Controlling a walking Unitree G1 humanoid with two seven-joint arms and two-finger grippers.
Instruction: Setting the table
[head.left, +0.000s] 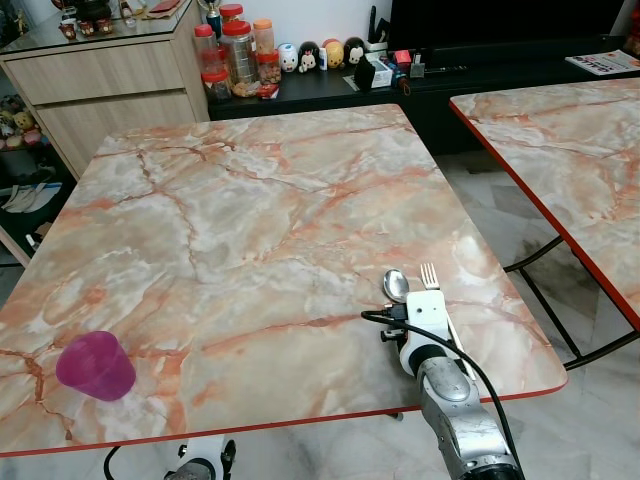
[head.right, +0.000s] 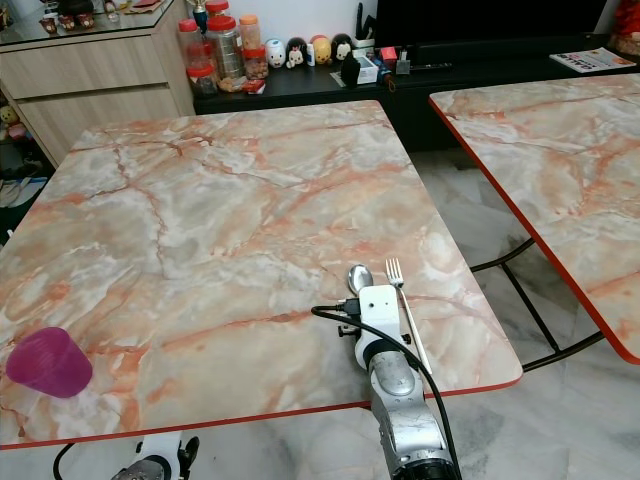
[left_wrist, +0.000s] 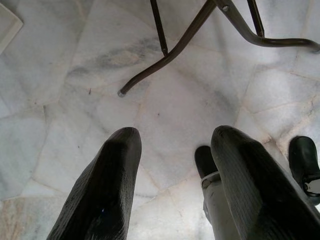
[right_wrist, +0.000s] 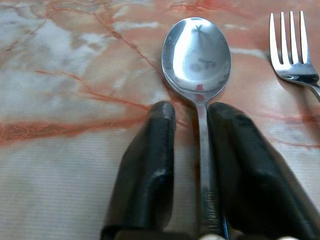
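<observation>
I am looking down at a marble-patterned table. My right gripper lies low over its near right corner, its two black fingers astride the handle of a spoon. The handle runs between them close against one finger, with a narrow gap to the other. I judge this a loose straddle, either just before letting go or just before clamping, not a firm pinch.

The spoon lies flat on the table, bowl pointing away from me. A fork lies just beside it on the right, tines also away, roughly parallel. A purple cup sits well apart, near the front left edge.

My left gripper hangs idle below the table, fingers spread over the floor, holding nothing.

Risks as I judge them: lifting or pulling back at an angle could drag the handle and skew the spoon into the fork. Both pieces lie near the table's front edge, so a backward tug might slide one off.
</observation>
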